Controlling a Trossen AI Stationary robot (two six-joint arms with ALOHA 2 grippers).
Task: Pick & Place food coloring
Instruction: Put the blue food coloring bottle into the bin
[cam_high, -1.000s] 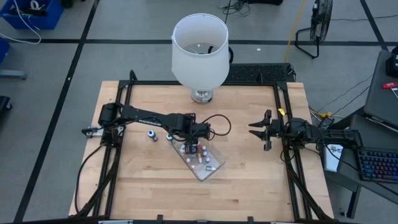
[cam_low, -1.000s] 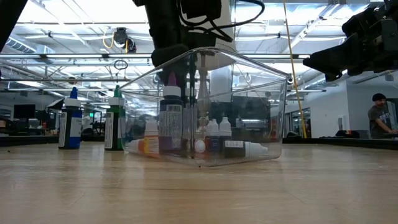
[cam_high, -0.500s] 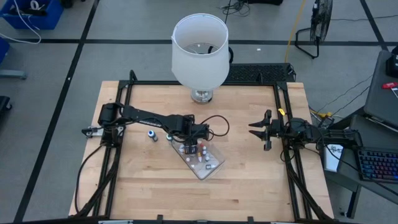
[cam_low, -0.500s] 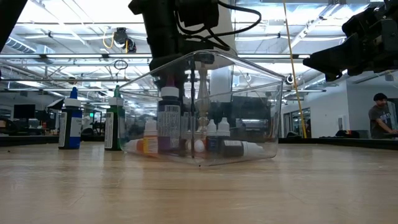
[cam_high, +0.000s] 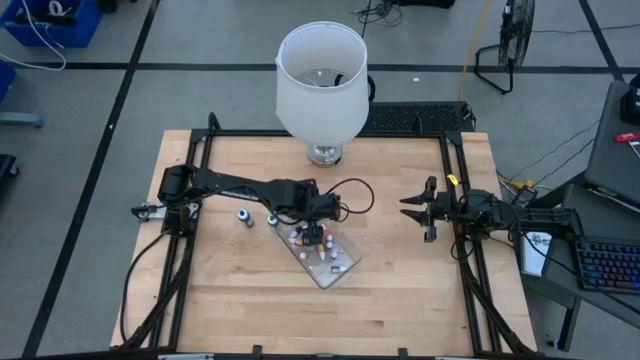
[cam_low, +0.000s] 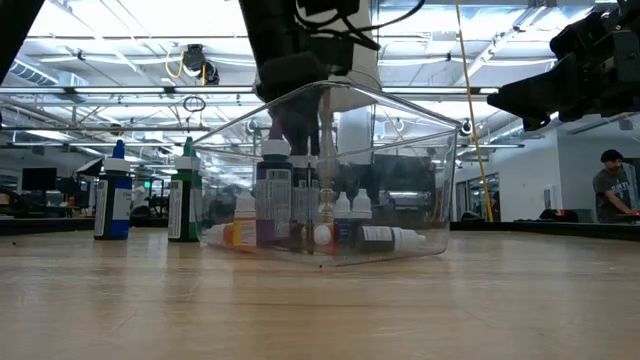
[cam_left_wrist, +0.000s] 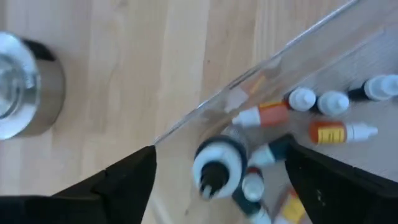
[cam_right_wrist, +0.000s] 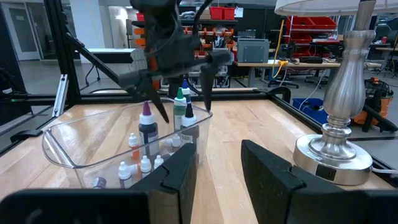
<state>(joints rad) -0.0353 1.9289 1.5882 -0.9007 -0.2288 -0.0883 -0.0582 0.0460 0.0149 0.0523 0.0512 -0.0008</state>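
Most food coloring bottles (cam_high: 322, 252) already sit in the clear tray (cam_high: 345, 270); two, blue-capped (cam_low: 115, 195) and green-capped (cam_low: 183, 198), wait on the counter (cam_high: 400, 290). Left gripper (cam_left_wrist: 214, 177) hovers above the tray, jaws spread, a dark bottle (cam_left_wrist: 216, 167) standing released beneath. Right gripper (cam_high: 420, 210) idles aside, jaws partly apart, empty.

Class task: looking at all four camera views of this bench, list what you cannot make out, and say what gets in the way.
- Bottles in the clear tray: high view, too small to count.
- Label print on the tray's bottles: low view, blurred by the tray wall.
- Lampshade: right wrist view, cut off by the edge.
- Left tool: low view, cut off above.
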